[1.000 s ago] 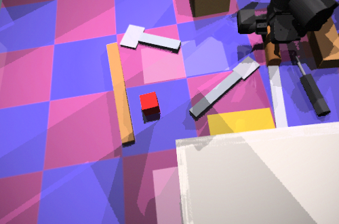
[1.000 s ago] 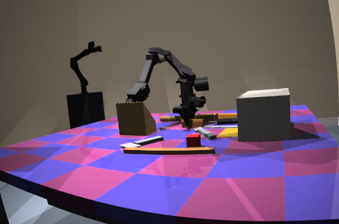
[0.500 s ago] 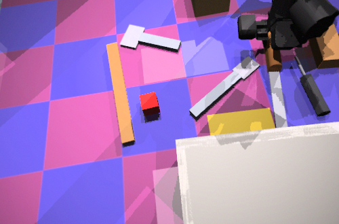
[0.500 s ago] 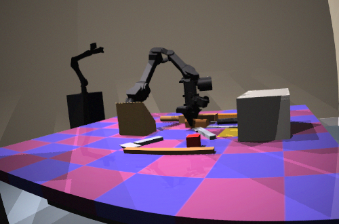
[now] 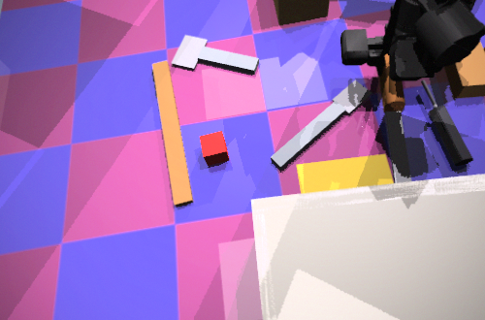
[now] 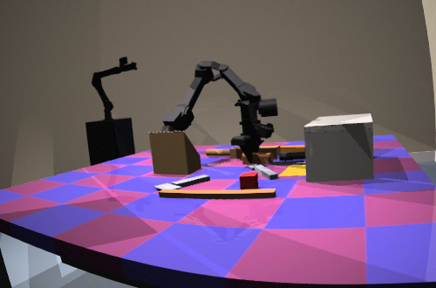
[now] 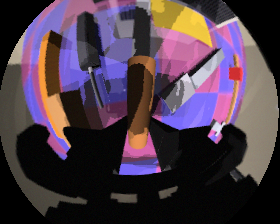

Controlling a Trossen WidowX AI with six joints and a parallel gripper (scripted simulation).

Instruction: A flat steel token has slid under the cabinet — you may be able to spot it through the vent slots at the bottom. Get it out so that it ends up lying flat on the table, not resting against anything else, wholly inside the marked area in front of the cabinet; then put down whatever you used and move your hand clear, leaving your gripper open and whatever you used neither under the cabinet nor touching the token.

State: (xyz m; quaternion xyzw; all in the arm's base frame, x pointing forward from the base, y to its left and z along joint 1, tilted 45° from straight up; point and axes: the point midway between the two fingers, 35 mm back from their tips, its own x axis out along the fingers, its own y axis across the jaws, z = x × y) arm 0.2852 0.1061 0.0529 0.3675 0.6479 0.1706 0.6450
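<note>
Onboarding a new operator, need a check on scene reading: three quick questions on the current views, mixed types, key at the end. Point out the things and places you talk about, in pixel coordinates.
1. True or false: the gripper (image 5: 394,59) (image 6: 253,157) (image 7: 138,118) is shut on the brown handle (image 5: 393,99) (image 7: 140,85).

2. Which lies nearest the red cube (image 5: 213,147) (image 6: 248,180) (image 7: 235,74) in the top view?
A) the yellow area (image 5: 344,173) (image 6: 293,170) (image 7: 182,20)
B) the orange bar (image 5: 173,136) (image 6: 218,194)
C) the white cabinet (image 5: 369,247) (image 6: 339,153)

3. Fill in: in the top view, the yellow area runs up to the edge of the white ____.

Key: 1 true; 2 B; 3 cabinet
</note>
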